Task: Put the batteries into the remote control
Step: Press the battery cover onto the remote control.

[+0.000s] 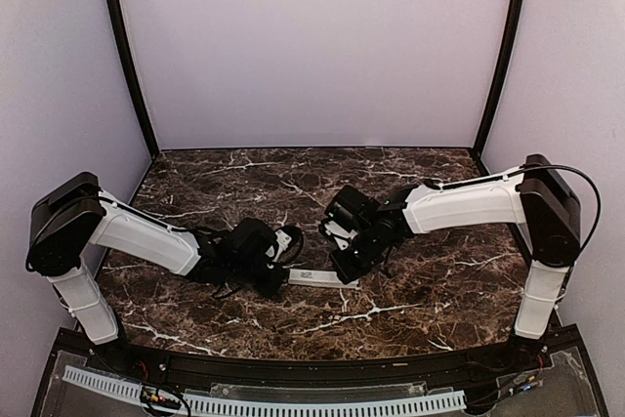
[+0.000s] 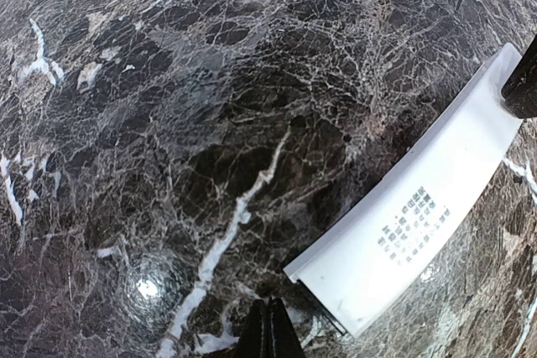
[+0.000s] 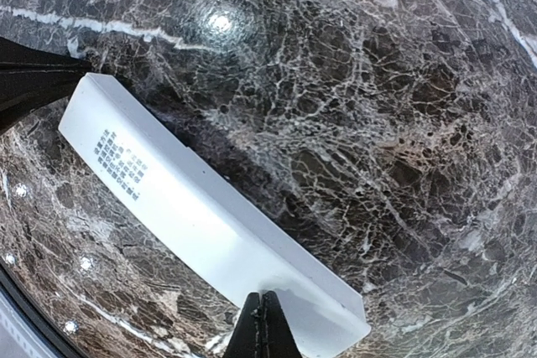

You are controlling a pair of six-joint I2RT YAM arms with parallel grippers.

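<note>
The remote control [image 1: 317, 277] is a slim white bar lying flat on the dark marble table between my two grippers, with a block of small grey print on its upper face. It shows in the left wrist view [image 2: 419, 207] and the right wrist view [image 3: 210, 224]. My left gripper [image 1: 285, 274] [image 2: 268, 329] is shut and empty, its tips just beside the remote's left end. My right gripper [image 1: 348, 267] [image 3: 263, 312] is shut, its tips over the remote's right end and seemingly touching its top face. No batteries are in view.
The marble table [image 1: 420, 290] has a black front rail [image 1: 312, 368] at its near edge. Lilac walls and two black corner posts [image 1: 127, 56] close off the back and sides. A lamp glare [image 3: 220, 21] shows on the marble.
</note>
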